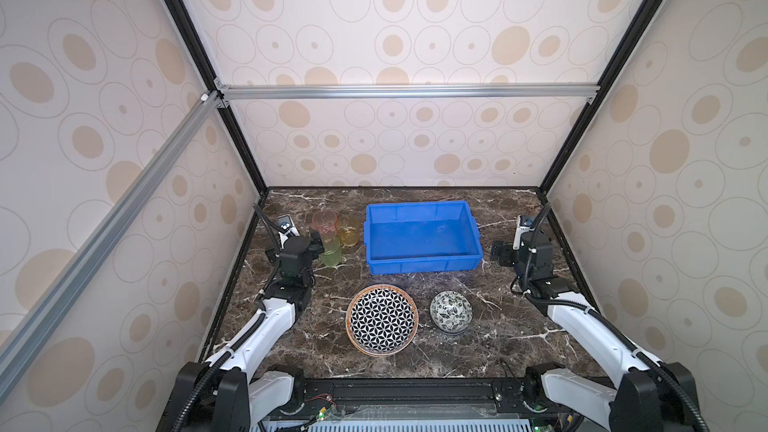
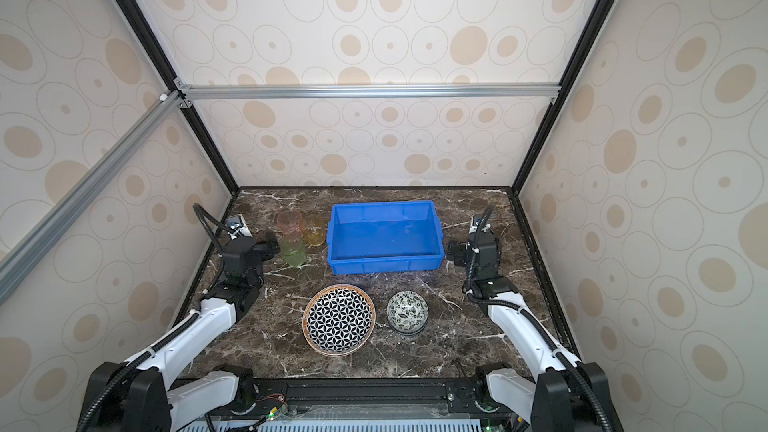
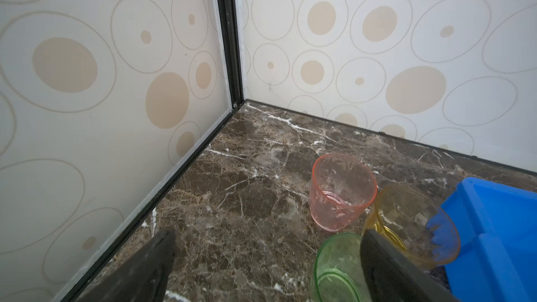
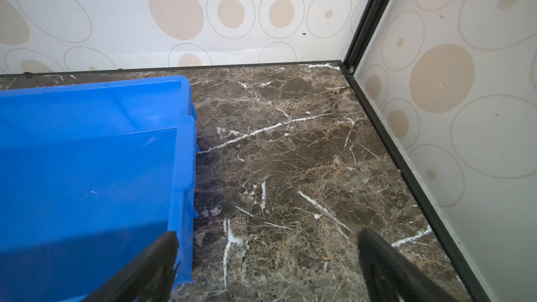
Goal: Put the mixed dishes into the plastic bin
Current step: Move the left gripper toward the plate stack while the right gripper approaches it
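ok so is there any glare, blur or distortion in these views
Both top views: wide-angle, so the side walls splay outward; back wall washed out, table dim, pale sheen on the bin floor. Left wrist view: left claw tips dark and soft, tumblers crisp. Right wrist view: right claw tips soft too, dark shadow across the bin floor.

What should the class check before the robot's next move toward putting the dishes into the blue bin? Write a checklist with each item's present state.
1. Plastic bin empty, mouth up: ok.
2. Left gripper open, holding nothing: ok.
3. Right gripper open, holding nothing: ok.
4. Pink tumbler, amber tumbler, green tumbler upright: ok.
5. Finger room between the tumblers: cannot tell.
6. Plate and bowl apart, outside the bin: ok.
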`<state>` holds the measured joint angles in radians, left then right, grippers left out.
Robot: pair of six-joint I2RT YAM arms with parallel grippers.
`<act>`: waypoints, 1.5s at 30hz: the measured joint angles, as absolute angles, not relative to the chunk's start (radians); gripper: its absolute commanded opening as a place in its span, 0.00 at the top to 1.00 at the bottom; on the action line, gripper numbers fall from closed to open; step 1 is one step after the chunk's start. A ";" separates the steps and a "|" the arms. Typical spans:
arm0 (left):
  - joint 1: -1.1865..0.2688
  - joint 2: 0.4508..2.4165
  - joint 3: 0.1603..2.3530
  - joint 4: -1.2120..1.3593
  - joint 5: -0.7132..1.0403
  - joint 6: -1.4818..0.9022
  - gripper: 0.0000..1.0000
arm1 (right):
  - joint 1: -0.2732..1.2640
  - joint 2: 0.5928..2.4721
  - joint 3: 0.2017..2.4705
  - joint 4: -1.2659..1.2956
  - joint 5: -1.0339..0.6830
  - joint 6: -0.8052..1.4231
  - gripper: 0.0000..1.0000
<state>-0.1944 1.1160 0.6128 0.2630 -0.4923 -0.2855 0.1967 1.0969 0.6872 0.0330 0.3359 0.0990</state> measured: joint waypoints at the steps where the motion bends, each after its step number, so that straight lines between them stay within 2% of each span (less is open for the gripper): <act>1: -0.204 1.116 0.638 0.217 -0.503 -0.297 0.01 | 0.211 1.095 0.710 0.005 0.348 0.100 0.00; 10: -0.316 1.098 0.762 -0.079 -0.514 -0.357 0.02 | 0.313 1.073 0.819 -0.220 0.366 0.132 0.01; 13: -0.331 1.069 0.762 -0.159 -0.500 -0.377 0.04 | 0.332 1.076 0.868 -0.298 0.333 0.159 0.05; 17: -0.337 1.011 0.762 -0.253 -0.472 -0.402 0.06 | 0.364 1.080 0.925 -0.370 0.290 0.194 0.05; 22: -0.345 0.963 0.765 -0.351 -0.418 -0.446 0.10 | 0.459 1.079 0.937 -0.428 0.242 0.229 0.07; 28: -0.376 0.961 0.766 -0.453 -0.343 -0.493 0.10 | 0.574 1.100 0.972 -0.458 0.140 0.278 0.09; 31: -0.400 0.961 0.766 -0.496 -0.318 -0.509 0.13 | 0.620 1.137 0.995 -0.458 0.081 0.293 0.11; 33: -0.413 0.961 0.766 -0.521 -0.302 -0.519 0.22 | 0.641 1.163 1.006 -0.456 0.043 0.300 0.13; 40: -0.448 0.956 0.766 -0.588 -0.231 -0.553 0.30 | 0.673 1.244 1.007 -0.450 -0.069 0.319 0.24; 45: -0.469 0.950 0.766 -0.630 -0.170 -0.562 0.34 | 0.700 1.308 1.009 -0.445 -0.149 0.324 0.27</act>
